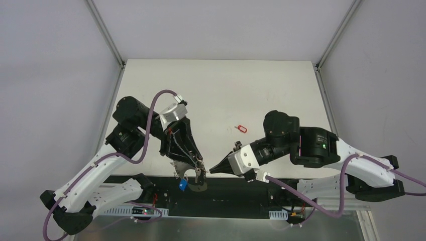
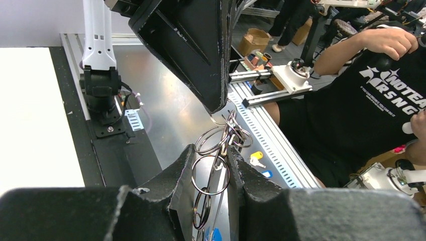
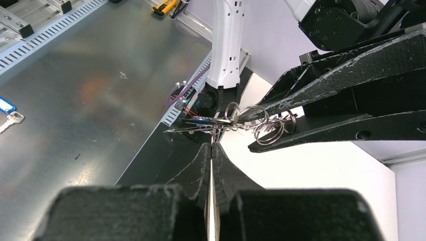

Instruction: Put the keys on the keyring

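The step in hand is judged to be the opening or steadying of the keyring [image 3: 261, 123] so that a key can be threaded on. The keyring is held off the table [image 1: 221, 90], at the near edge, where the two grippers meet tip to tip.

The left gripper [image 1: 197, 166] is clamped on the bundle of silvery loops; in its own wrist view the rings are seen standing between its fingers. The right gripper [image 1: 212, 170] is brought in from 3 o'clock. Its fingers are pressed almost together, and a thin metal strand of the keyring appears to be pinched between them, though what exactly is caught cannot be told.

A blue key [image 1: 183, 185] is seen at 7 o'clock of the left gripper's tip, below the loops. Whether it is already threaded on cannot be made out. A red key [image 1: 242, 129] is left lying on the table, well apart, at about 1 o'clock from the meeting point. A third, dark key is not clearly picked out.

The task is therefore judged unfinished. For the next move, the wire would need to be held steady by the left gripper. The right gripper would need to be let go and sent to 1 o'clock for the red key. A fine pinch on its small head would be called for, with the hole kept free for the wire end.
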Robot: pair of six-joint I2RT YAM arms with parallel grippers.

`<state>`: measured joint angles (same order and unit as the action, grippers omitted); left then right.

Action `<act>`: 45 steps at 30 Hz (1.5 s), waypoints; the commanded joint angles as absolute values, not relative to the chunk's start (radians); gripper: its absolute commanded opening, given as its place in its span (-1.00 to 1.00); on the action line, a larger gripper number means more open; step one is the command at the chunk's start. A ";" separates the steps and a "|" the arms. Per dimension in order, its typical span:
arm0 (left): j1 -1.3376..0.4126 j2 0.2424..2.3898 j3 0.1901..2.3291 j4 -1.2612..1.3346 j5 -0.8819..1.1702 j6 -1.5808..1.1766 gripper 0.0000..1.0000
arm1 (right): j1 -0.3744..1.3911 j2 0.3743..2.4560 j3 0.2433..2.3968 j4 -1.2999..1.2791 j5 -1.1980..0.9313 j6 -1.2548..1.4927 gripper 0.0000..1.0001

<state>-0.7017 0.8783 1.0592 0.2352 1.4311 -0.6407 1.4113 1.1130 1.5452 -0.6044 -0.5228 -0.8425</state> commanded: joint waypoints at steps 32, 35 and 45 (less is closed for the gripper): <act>-0.713 0.839 1.086 0.293 1.355 -0.661 -1.00 | 1.497 1.014 1.418 -0.205 -0.549 -0.753 -1.00; -0.713 0.823 1.082 0.294 1.355 -0.657 -1.00 | 1.501 1.008 1.422 -0.224 -0.504 -0.753 -1.00; -0.713 0.730 1.047 0.278 1.285 -0.618 -1.00 | 1.503 0.976 1.365 -0.156 -0.262 -0.647 -1.00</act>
